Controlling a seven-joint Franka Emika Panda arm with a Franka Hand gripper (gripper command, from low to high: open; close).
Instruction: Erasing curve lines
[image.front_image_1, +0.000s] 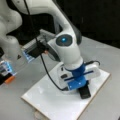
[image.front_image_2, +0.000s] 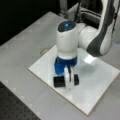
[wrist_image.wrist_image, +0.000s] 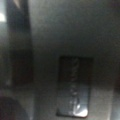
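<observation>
In both front views the white rectangular board (image.front_image_1: 47, 100) (image.front_image_2: 100, 80) lies on the grey table. My gripper (image.front_image_1: 80, 87) (image.front_image_2: 67, 80), on its blue mount, points straight down over the board. It is shut on the black eraser block (image.front_image_1: 85, 93) (image.front_image_2: 58, 81), which rests on the board's surface near the edge. The curve lines are hidden; no pen mark shows on the bare parts of the board. The wrist view is dim and shows a dark rectangle (wrist_image.wrist_image: 74, 87) close below the camera.
The arm's base and a grey box with a lit blue screen (image.front_image_1: 31, 52) stand at a front view's left, with an orange part (image.front_image_1: 10, 79) beside them. A dark perforated mat (image.front_image_2: 15, 110) borders the table at a front view's bottom left.
</observation>
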